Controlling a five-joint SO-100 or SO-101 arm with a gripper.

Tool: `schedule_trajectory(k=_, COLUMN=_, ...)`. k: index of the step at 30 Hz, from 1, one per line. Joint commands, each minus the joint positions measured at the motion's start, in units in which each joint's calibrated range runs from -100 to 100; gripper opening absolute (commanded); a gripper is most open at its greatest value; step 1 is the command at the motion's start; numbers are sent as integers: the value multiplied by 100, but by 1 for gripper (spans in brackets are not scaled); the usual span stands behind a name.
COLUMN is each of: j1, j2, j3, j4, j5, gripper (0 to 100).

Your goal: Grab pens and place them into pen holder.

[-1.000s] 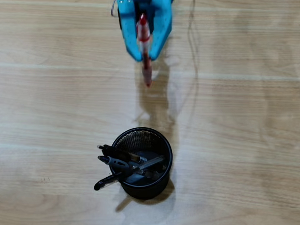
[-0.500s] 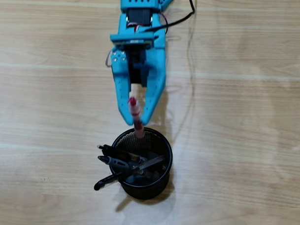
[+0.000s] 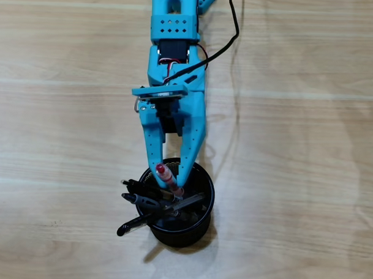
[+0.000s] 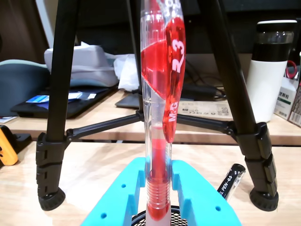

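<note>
My blue gripper (image 3: 170, 177) reaches down over the far rim of the black mesh pen holder (image 3: 203, 210) in the overhead view, shut on the red and clear pen (image 3: 167, 177), whose tip points into the cup. In the wrist view that red pen (image 4: 159, 108) stands upright between the blue fingers (image 4: 193, 193), with the holder's mesh rim (image 4: 138, 219) just below. Three dark pens (image 3: 144, 203) lean in the holder, their ends sticking out over its left rim. One black pen end (image 4: 230, 181) shows at the right of the wrist view.
The light wooden table (image 3: 296, 149) spreads all round the holder. A black cable (image 3: 230, 37) runs from the arm toward the top edge. In the wrist view black tripod legs (image 4: 59, 117) stand on the table, with a white bottle (image 4: 273, 70) and desk clutter behind.
The arm has stretched down the overhead picture, carrying the red pen from the top edge to above the holder. The three dark pens have not moved.
</note>
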Motion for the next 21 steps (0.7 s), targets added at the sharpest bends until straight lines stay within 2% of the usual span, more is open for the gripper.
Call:
schedule_trajectory(k=1, j1=-75, j2=-100, j3=-347, j4=-60, j5=-23, gripper=6)
schedule_trajectory(k=5, j1=-148, j2=-108, j3=-347, j4=-60, j5=-23, gripper=17)
schedule_trajectory(k=18, j1=-293, j2=-512, j3=41, j4=-60, j5=22, gripper=14)
schedule_trajectory(k=21, j1=-293, j2=-1091, j3=843, j4=-103, j5=27, gripper=4)
